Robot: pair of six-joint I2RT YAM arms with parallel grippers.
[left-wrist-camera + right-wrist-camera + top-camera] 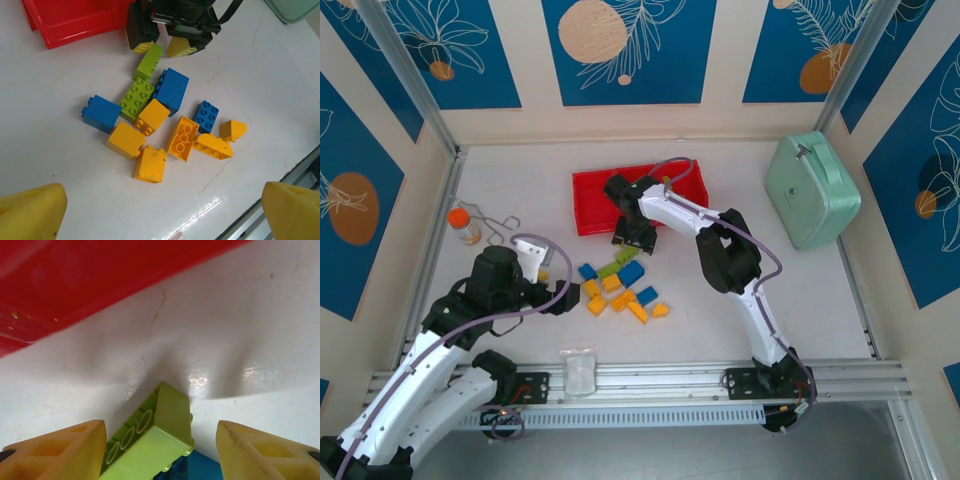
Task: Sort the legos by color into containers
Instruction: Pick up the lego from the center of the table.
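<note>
Several legos lie in a loose pile point(620, 285) on the white table, in front of the red containers point(595, 200): orange-yellow point(150, 164), blue point(172, 90) and lime green point(136, 99) bricks. My right gripper point(162, 455) straddles a lime green brick point(155, 440) at the pile's far edge, just short of the red wall point(100, 275). Its left finger is against the brick; a gap remains at the right finger point(260, 452). In the left wrist view the same brick point(149, 61) sits under the right gripper point(165, 47). My left gripper point(162, 210) hovers open near the pile, holding nothing.
A mint-green case point(810, 190) stands at the back right. An orange-capped bottle point(465, 225) and a bent wire piece point(500, 228) sit at the left. A small clear packet point(578, 368) lies by the front rail point(720, 375).
</note>
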